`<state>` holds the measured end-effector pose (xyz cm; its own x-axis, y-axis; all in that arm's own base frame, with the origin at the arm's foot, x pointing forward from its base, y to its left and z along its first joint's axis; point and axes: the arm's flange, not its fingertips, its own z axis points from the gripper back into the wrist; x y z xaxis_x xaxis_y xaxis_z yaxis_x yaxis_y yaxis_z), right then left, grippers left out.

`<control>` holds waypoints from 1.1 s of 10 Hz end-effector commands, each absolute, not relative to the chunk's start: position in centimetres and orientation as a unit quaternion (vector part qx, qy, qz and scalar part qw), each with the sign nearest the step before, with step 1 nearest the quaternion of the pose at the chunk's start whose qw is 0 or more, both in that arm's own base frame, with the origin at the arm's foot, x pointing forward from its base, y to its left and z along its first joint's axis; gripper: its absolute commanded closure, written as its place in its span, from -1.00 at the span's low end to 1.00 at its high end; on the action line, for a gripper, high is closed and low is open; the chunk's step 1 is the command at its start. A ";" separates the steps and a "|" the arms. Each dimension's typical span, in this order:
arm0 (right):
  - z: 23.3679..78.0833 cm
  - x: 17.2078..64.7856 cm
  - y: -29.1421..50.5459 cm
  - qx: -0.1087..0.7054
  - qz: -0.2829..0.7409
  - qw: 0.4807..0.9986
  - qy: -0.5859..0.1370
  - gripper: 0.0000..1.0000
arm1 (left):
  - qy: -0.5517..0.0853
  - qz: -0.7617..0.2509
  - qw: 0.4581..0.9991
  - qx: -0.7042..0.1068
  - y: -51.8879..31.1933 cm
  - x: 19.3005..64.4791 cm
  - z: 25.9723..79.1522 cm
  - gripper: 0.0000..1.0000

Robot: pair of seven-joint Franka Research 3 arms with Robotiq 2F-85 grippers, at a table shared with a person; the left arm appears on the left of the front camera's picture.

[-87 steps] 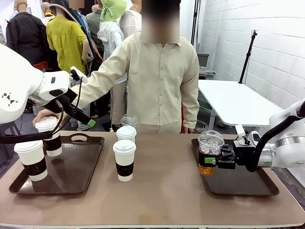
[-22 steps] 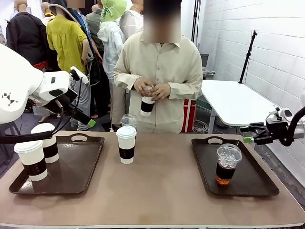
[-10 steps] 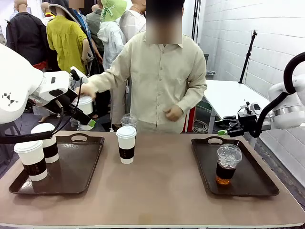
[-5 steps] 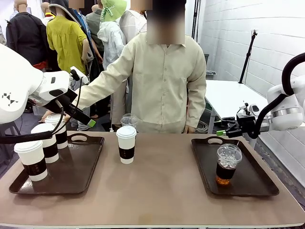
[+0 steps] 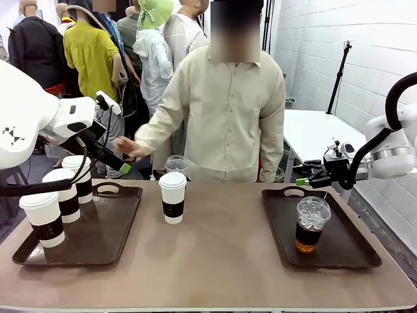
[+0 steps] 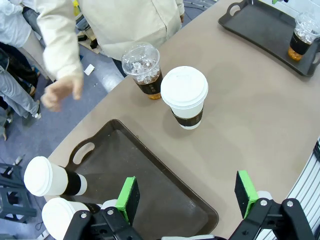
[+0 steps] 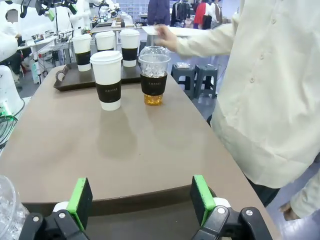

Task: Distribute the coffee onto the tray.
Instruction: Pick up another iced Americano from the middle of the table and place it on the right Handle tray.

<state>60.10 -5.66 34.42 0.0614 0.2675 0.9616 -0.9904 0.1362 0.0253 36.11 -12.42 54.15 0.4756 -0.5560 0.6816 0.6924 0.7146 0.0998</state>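
Observation:
Three white lidded coffee cups (image 5: pixel 62 194) stand on the left tray (image 5: pixel 111 228). A further white cup (image 5: pixel 172 197) stands on the table's middle, a clear dome-lidded iced coffee (image 5: pixel 176 165) just behind it. Another iced coffee (image 5: pixel 311 223) stands on the right tray (image 5: pixel 339 251). My left gripper (image 5: pixel 115 135) hangs open above the left tray's far edge; its wrist view looks down between the pads (image 6: pixel 187 196) at the white cup (image 6: pixel 184 96) and the iced cup (image 6: pixel 144 70). My right gripper (image 5: pixel 306 175) is open and holds nothing, over the right tray's far rim (image 7: pixel 125 197).
A person stands at the far side with one hand (image 5: pixel 127 149) raised near my left gripper, above the table's far edge. The white cup and an iced coffee stand between the two trays. A white table (image 5: pixel 319 137) stands behind on the right.
The person set a third white cup on the left tray and drew the hand back. My right gripper, shut on the iced cup seconds ago, now hovers open at the tray's far rim.

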 end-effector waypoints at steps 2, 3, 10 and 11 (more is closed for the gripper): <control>33.3 61.7 -3.5 0.414 0.524 0.593 -0.449 -1.00 | -0.356 -0.366 0.854 -0.097 -12.4 36.1 54.1 -1.00; 32.8 62.2 -2.7 0.417 0.523 0.592 -0.449 -1.00 | -0.356 -0.366 0.854 -0.097 -12.4 36.1 54.1 -1.00; 31.6 65.8 4.6 0.447 0.534 0.572 -0.433 -1.00 | -0.356 -0.366 0.854 -0.097 -12.4 36.1 54.1 -1.00; 31.4 66.0 5.6 0.453 0.538 0.569 -0.427 -1.00 | -0.356 -0.366 0.854 -0.097 -12.4 36.1 54.1 -1.00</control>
